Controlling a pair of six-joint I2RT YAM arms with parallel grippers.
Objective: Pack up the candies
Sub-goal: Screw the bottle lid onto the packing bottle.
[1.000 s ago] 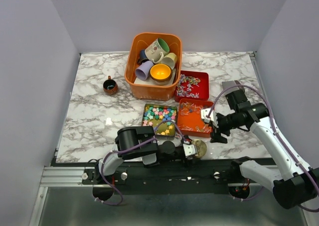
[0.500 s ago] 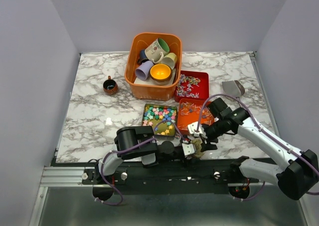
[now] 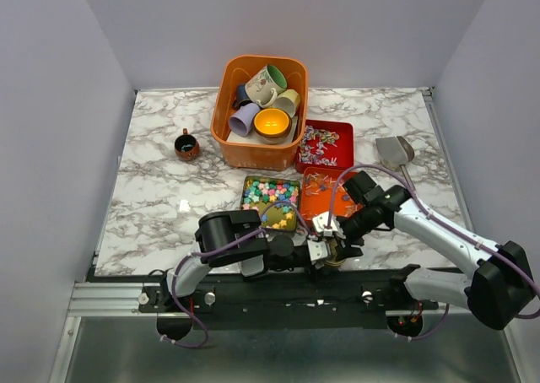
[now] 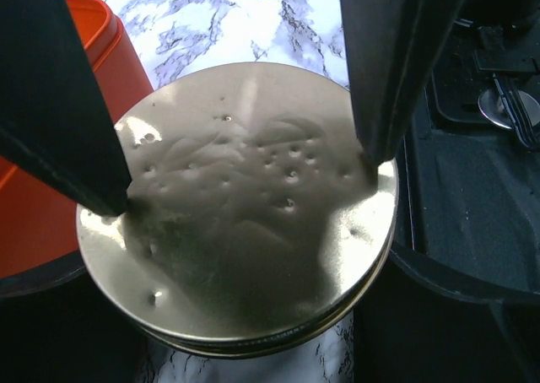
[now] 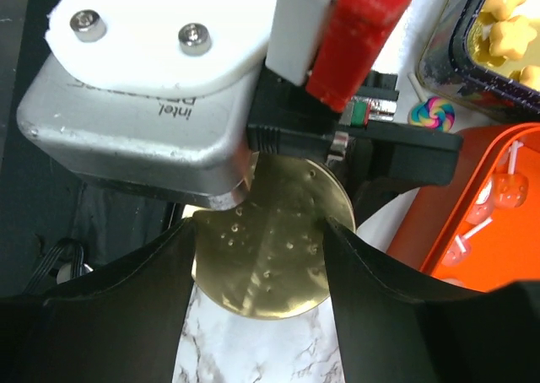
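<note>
Candies (image 3: 270, 193) fill three trays (image 3: 352, 147) just beyond one gold-lidded tin (image 4: 245, 223), which my left gripper (image 4: 240, 176) clamps by its body while my right gripper (image 5: 259, 227) straddles it, and I cannot tell whether it grips.

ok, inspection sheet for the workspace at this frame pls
Surface: marble table; small white scrap on it.
Job's things: speckled candies in dark tray; orange-red candies in near red tray; more sweets in far red tray; gold tin at the near edge.
Clutter: orange basket of mugs; small dark mug; metal scoop.
Grippers: left gripper closed on gold tin; right gripper jaws spread either side of it.
Cables: purple cables along both arms, no snag seen.
Surroundings: plain walls; nothing else seen.
</note>
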